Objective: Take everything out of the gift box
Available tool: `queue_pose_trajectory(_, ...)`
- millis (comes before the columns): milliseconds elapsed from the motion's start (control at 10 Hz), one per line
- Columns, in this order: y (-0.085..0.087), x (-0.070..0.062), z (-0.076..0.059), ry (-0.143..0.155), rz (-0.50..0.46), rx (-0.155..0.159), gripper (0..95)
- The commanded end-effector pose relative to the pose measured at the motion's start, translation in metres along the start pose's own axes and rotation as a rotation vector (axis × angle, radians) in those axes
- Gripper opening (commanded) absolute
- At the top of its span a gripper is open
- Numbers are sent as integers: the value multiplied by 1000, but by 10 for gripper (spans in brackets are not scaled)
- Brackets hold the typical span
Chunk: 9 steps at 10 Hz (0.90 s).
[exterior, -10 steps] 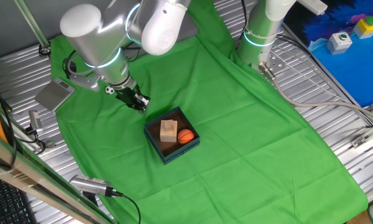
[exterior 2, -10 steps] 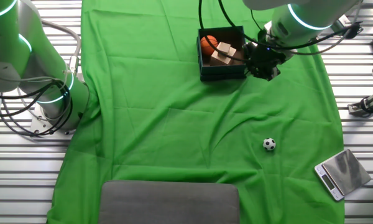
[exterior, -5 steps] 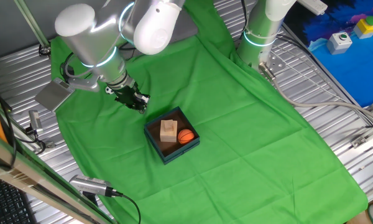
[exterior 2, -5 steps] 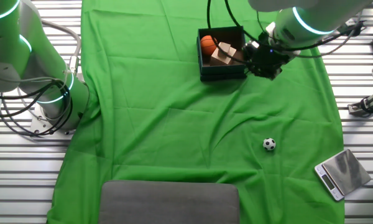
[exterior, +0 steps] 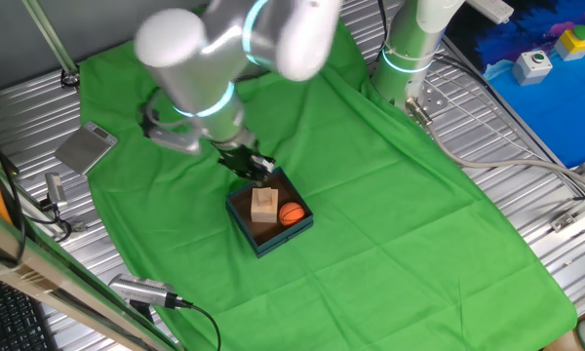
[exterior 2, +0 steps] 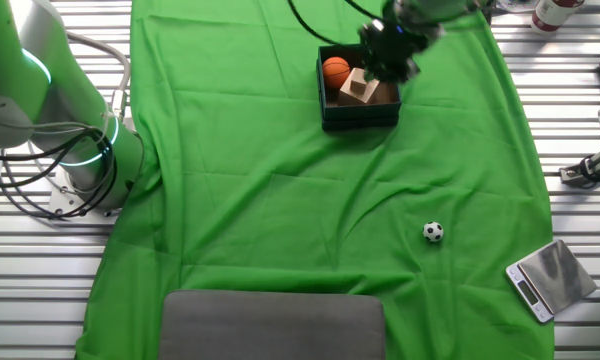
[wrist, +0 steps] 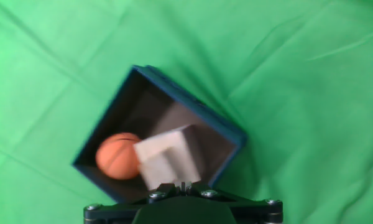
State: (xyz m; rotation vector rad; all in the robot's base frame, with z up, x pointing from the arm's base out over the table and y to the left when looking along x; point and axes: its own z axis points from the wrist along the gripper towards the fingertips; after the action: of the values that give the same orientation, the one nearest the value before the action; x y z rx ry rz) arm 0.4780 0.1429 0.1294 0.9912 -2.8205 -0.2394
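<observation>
The gift box (exterior: pixel 242 216) (exterior 2: pixel 358 118) (wrist: pixel 193 102) sits on the green cloth, dark blue with a brown inside. In it lie a tan wooden block (exterior: pixel 264 203) (exterior 2: pixel 357 88) (wrist: pixel 168 155) and an orange basketball (exterior: pixel 291 214) (exterior 2: pixel 336 70) (wrist: pixel 117 155). My gripper (exterior: pixel 258 171) (exterior 2: pixel 385 65) (wrist: pixel 183 185) hovers over the box's edge beside the block, with its fingertips together and nothing between them. A black-and-white soccer ball (exterior 2: pixel 433 232) rests on the cloth far from the box.
A small grey metal scale (exterior: pixel 86 146) (exterior 2: pixel 550 278) lies at the cloth's corner. A second arm's base (exterior: pixel 409 58) (exterior 2: pixel 90 160) stands at the table's side. A grey pad (exterior 2: pixel 272 325) lies at one cloth edge. Metal slats surround the cloth.
My arm has swung from beside the box to above it. The gripper now hangs over the block's side of the box. The toys have not moved.
</observation>
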Motion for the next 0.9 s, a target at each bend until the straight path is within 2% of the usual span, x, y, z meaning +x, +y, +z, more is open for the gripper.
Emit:
queue_pose_trajectory(100, 10, 0, 7, -24, -81, 71, 950)
queue_pose_trajectory(200, 11, -2, 9, -24, -89, 85, 950)
queue_pose_trajectory(400, 12, -6, 13, -9, -134, 142, 950)
queue_pose_trajectory(500, 11, -8, 16, -14, -148, 153, 950)
queue_pose_trajectory(900, 5, -8, 28, -21, -196, 164, 950)
